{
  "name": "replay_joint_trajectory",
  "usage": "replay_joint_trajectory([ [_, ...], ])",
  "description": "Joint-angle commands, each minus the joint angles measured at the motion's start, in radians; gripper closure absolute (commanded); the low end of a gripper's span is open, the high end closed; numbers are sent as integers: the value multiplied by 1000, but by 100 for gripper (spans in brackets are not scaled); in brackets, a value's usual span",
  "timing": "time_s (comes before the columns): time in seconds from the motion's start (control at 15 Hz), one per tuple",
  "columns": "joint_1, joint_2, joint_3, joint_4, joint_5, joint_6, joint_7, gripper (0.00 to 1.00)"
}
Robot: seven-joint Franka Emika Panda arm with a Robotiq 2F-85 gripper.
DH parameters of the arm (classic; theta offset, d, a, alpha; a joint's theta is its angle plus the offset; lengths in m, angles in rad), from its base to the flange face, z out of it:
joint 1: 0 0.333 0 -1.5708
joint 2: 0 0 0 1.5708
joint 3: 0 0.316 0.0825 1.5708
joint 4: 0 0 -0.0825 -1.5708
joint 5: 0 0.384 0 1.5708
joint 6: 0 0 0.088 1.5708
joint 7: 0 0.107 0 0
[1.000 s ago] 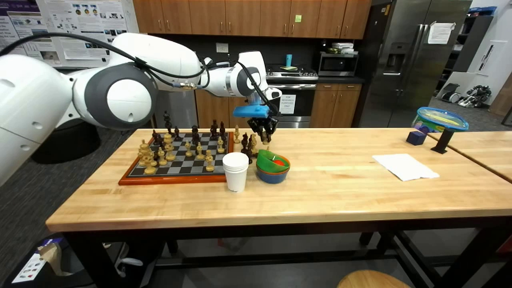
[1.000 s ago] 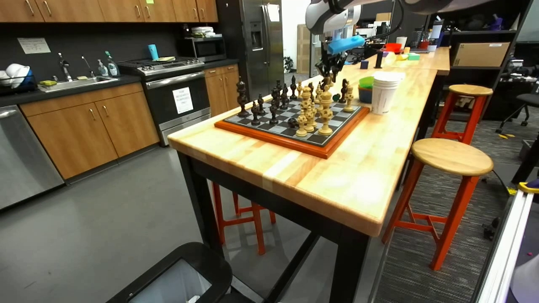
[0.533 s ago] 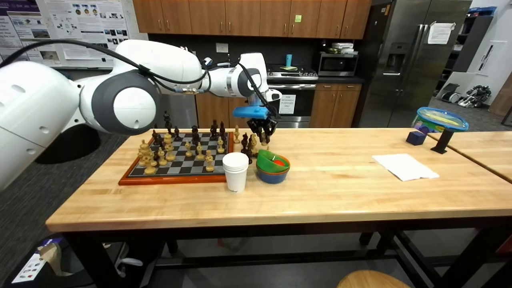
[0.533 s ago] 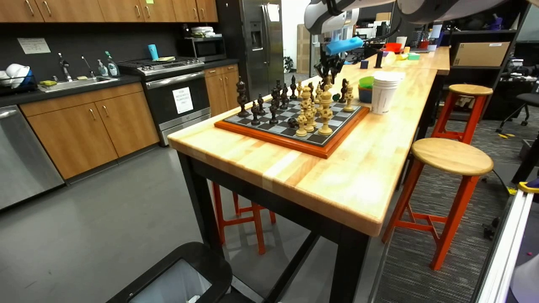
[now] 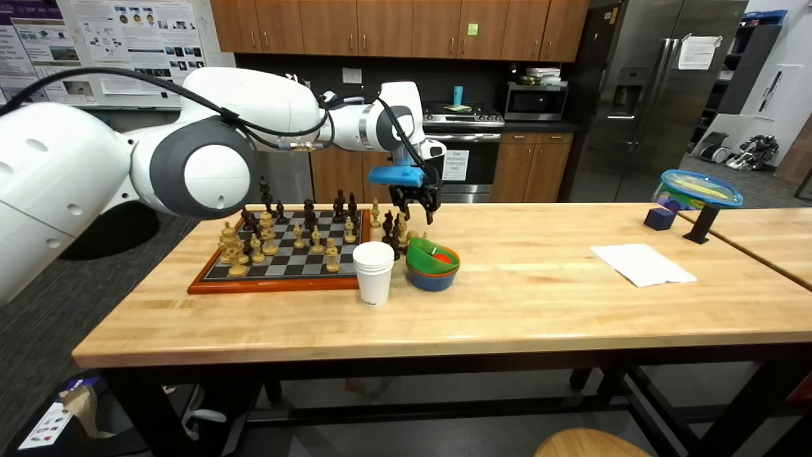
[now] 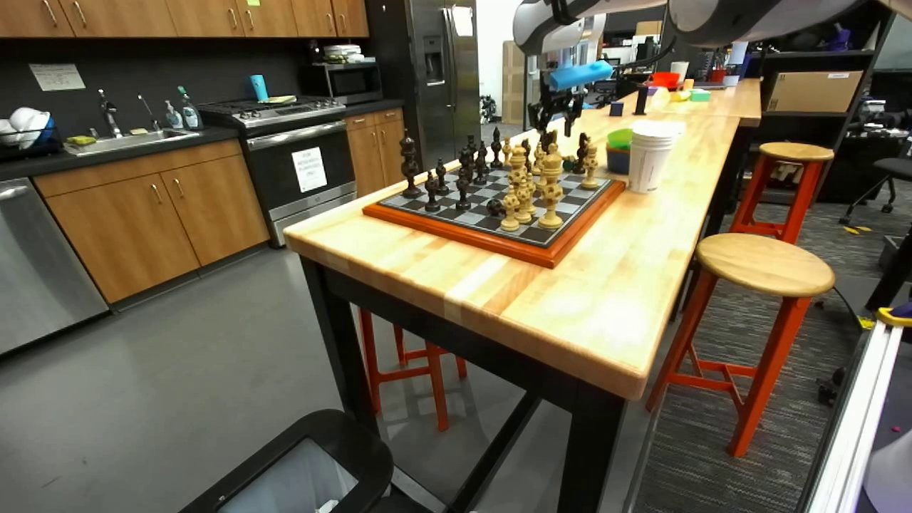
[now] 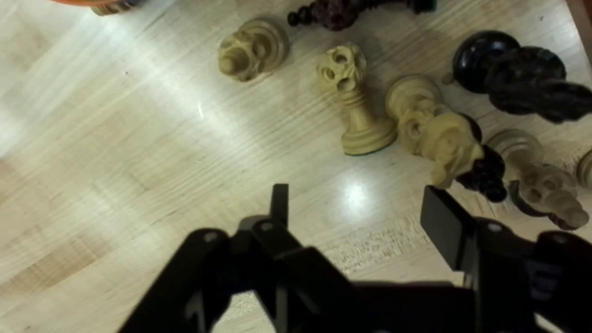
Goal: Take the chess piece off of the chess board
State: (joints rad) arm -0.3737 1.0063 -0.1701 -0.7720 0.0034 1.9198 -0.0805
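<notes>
The chess board lies on the table in both exterior views, with many light and dark pieces standing on it. Past its edge my gripper hangs over bare wood, its jaws apart and nothing between them; the wrist view shows the gap between the fingertips. Just ahead of that gap a light chess piece with a holed head is on the table, tipped over or leaning; which, I cannot tell. A light knight-like piece stands by one fingertip; whether they touch is unclear.
Beside the board stand more loose pieces, such as a dark one and a small light one; a dark one lies down. Stacked white cups and nested bowls are near the board's corner. Farther along lies white paper.
My gripper has opened and let go of a light chess piece that was between its fingers. The piece has dropped to the table. The arm's elbow has sunk slightly; the gripper has barely moved.
</notes>
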Motion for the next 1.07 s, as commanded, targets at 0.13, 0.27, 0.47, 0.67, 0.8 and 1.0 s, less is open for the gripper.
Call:
replay_joint_trajectory([
  [0.13,-10,7,9,64,17,-30,8,0],
  [0.27,-7,-6,11,69,16,-29,2,0],
  [0.47,-8,-61,32,28,37,-22,-8,0],
  [0.67,0,-155,46,-28,44,-45,-58,0],
  [0.8,4,-226,59,-77,44,-77,-87,0],
  [1.0,12,-344,82,-162,41,-130,-118,0],
])
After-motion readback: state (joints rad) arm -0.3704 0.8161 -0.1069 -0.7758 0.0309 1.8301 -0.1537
